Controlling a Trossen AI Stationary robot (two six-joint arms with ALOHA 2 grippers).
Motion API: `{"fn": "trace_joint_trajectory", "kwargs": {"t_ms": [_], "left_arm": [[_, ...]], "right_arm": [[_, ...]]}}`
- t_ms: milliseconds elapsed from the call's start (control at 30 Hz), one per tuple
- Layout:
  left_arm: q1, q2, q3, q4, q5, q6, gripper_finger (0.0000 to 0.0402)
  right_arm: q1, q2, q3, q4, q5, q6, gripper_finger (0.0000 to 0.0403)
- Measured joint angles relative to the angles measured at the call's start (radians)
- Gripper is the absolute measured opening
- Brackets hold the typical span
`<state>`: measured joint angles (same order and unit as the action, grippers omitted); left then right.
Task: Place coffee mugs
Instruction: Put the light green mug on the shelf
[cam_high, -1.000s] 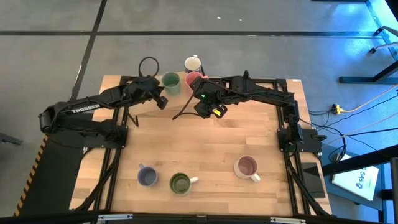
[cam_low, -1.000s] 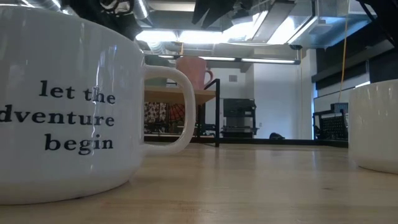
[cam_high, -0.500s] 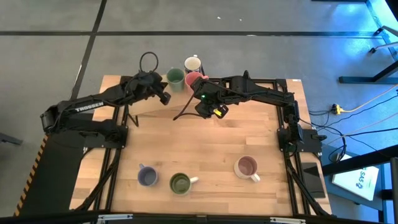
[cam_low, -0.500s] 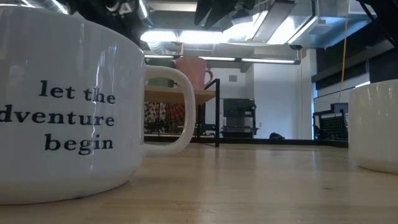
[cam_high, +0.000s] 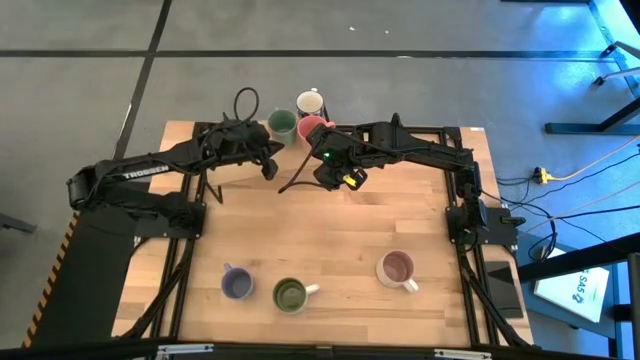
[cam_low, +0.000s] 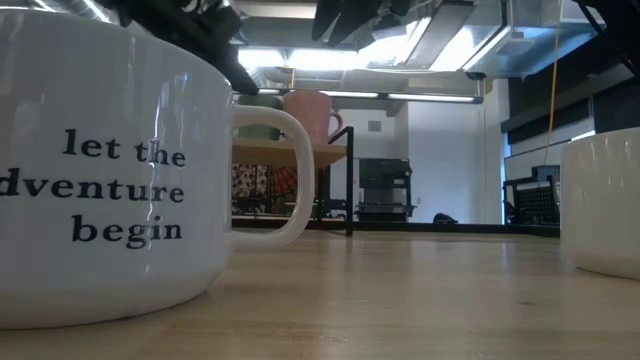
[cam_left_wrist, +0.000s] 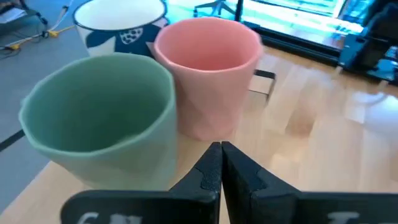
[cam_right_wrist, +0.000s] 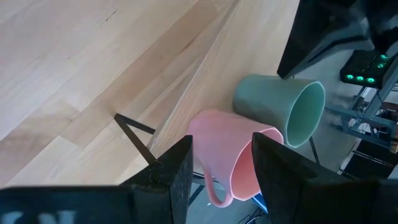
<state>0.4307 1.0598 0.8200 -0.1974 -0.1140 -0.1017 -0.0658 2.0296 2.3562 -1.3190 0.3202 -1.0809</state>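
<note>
Three mugs stand upright and close together at the table's far edge: teal-green (cam_high: 281, 124) (cam_left_wrist: 102, 118), pink (cam_high: 312, 127) (cam_left_wrist: 208, 71), and white with blue pattern (cam_high: 311, 102) (cam_left_wrist: 121, 22). My left gripper (cam_high: 267, 165) (cam_left_wrist: 221, 158) is shut and holds nothing, just near of the teal-green mug. My right gripper (cam_high: 330, 168) (cam_right_wrist: 221, 165) is open, on the near side of the pink mug (cam_right_wrist: 230, 162), apart from it. The lavender-blue (cam_high: 237, 284), green (cam_high: 290, 294) and pale brown-inside (cam_high: 397, 268) mugs stand along the near edge.
In the low view the green mug's white lettered wall (cam_low: 100, 170) fills the left and another pale mug (cam_low: 605, 200) stands at the right. A thin black bracket (cam_right_wrist: 134, 134) lies near the pink mug. Bare wood (cam_high: 330, 230) lies between the two rows of mugs.
The teal-green mug has shifted a little toward the far edge and the pink mug. My left gripper first moved with it, then drew back toward the near edge and slightly right.
</note>
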Motion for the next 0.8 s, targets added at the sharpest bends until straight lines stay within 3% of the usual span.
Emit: {"fn": "trace_joint_trajectory", "kwargs": {"t_ms": [233,600,800], "left_arm": [[0.019,0.062,0.000,0.033,-0.102,0.000,0.0000],[0.066,0.113,0.000,0.032,-0.122,0.008,0.0000],[0.067,0.093,0.000,0.038,-0.188,0.043,0.0000]], "right_arm": [[0.000,0.000,0.000,0.000,0.000,0.000,0.0149],[0.000,0.000,0.000,0.000,0.000,0.000,0.0149],[0.000,0.000,0.000,0.000,0.000,0.000,0.0149]]}}
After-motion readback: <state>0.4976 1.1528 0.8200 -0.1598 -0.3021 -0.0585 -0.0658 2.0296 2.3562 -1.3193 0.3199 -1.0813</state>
